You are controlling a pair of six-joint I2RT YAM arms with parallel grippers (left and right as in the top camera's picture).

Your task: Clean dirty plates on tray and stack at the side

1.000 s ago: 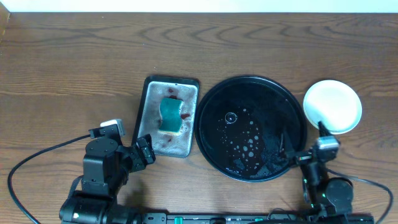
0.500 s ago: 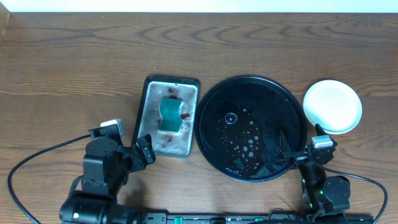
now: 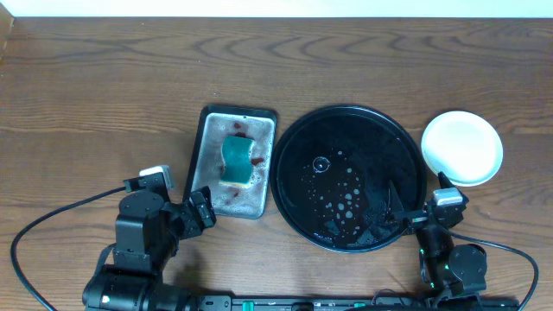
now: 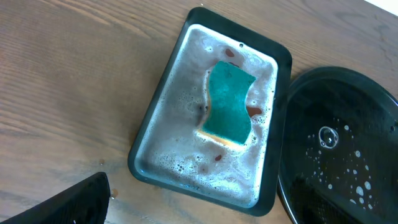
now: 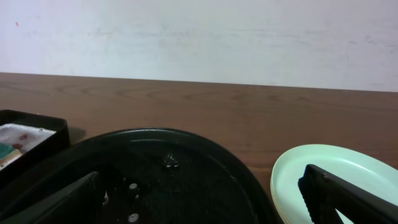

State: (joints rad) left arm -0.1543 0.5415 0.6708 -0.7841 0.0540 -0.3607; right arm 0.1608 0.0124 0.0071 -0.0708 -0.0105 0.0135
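Remote station, overhead and wrist feeds: the large round black tray with the raised rim (image 3: 380, 142) sits near the middle of the wooden desk (image 3: 104, 95). It carries only suds and water beads, no plate. The stack of small round plastic plates (image 3: 462, 147) rests on the desk at the tray's 2 o'clock, just beside its rim. The top plate is pale mint, and the right wrist feed shows a yellow edge peeking out beneath it (image 5: 336, 165).

My right fingers (image 5: 336, 199) hang at the tray's 3 to 4 o'clock edge, spread wide apart with nothing between them. From there the stack lies toward 1 o'clock, near but not touching. Being round, the plates offer no long axis to line up on. The right arm is plainly the nearer one.

At the tray's 9 o'clock stands the rectangular grey metal pan (image 3: 212, 138), foamy and flecked red, with a teal sponge (image 4: 229, 102) lying in it. My left fingers (image 4: 78, 208) wait off the pan's 7 o'clock corner. Both of them show on its wrist feed, and they are wide apart.

With the tray bare and the plates piled aside, I judge the job finished or nearly so. Any remaining move on the stack would fall to the right arm.
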